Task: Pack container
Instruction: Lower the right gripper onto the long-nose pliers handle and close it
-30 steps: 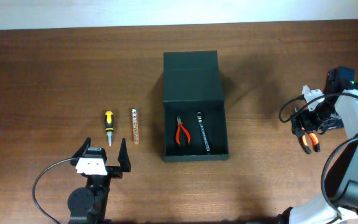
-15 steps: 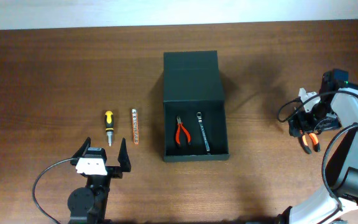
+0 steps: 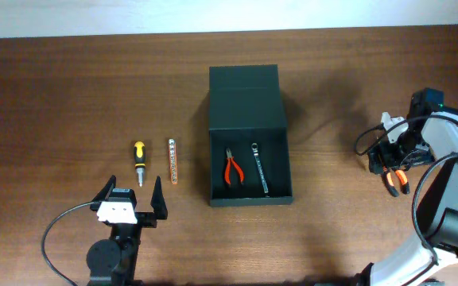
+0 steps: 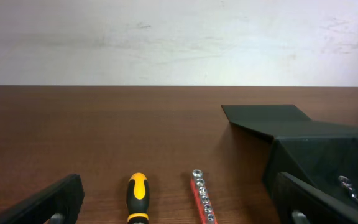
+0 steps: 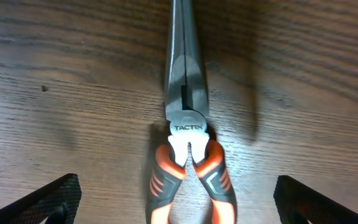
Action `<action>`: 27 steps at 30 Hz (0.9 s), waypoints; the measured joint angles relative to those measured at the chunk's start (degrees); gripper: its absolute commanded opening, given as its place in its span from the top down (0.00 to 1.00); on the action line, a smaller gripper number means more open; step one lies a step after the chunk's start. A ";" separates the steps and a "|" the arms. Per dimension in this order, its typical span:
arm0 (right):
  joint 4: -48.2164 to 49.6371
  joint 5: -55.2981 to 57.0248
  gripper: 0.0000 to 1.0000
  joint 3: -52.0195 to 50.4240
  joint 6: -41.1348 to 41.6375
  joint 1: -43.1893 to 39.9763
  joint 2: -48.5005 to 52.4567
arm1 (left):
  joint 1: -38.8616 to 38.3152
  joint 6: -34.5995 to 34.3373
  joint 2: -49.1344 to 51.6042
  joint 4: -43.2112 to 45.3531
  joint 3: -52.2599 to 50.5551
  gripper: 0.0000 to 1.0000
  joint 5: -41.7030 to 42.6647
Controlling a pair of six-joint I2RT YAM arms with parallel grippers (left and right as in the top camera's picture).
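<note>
The container (image 3: 280, 159), a matte black box, lies open at the table's middle with its flap lid (image 3: 245, 97) folded back. Inside lie red-handled pliers (image 3: 233, 168) and a wrench (image 3: 261, 179). A yellow-black screwdriver (image 3: 139, 161) (image 4: 137, 196) and a red socket rail (image 3: 172, 161) (image 4: 202, 198) lie left of the box. My left gripper (image 3: 130, 199) (image 4: 179, 213) stands open just in front of them. At the far right my right gripper (image 3: 394, 170) (image 5: 178, 210) hangs open straddling orange-black long-nose pliers (image 3: 397, 179) (image 5: 186, 124), without touching them.
The container's dark wall (image 4: 328, 155) rises right of my left gripper's right finger (image 4: 309, 202). A black cable (image 3: 54, 230) loops beside the left arm. The right arm's base and cabling (image 3: 444, 230) fill the lower right corner. A pale wall lies beyond the table's far edge.
The right wrist has lowered slightly over the long-nose pliers. The left arm and the tools have not moved.
</note>
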 measured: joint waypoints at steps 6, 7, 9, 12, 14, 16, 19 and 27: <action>0.31 0.00 0.01 0.00 0.00 0.00 1.20 | 0.00 0.00 0.00 0.00 0.00 0.01 0.00; 0.31 0.00 0.01 0.00 0.00 0.00 1.20 | 0.00 0.00 0.00 0.00 0.00 0.01 0.00; 0.31 0.00 0.01 0.00 0.02 0.00 1.20 | 0.00 0.00 0.00 0.00 0.00 0.01 0.02; 0.31 0.00 0.01 0.00 0.00 0.00 1.20 | 0.00 0.00 0.00 0.00 0.00 0.01 0.02; 0.31 0.00 0.01 0.00 -0.02 0.00 1.20 | 0.00 0.00 0.00 0.00 0.00 0.01 0.00; 0.31 0.00 0.01 0.00 -0.02 0.00 1.20 | 0.00 0.00 0.00 0.00 0.00 0.01 0.00; 0.46 -0.02 0.01 0.00 0.00 0.00 1.22 | 0.00 0.00 0.00 0.00 0.00 0.01 0.00; 0.98 -0.31 0.01 0.02 0.02 -0.02 3.02 | 0.00 0.00 0.00 0.00 0.00 0.01 0.00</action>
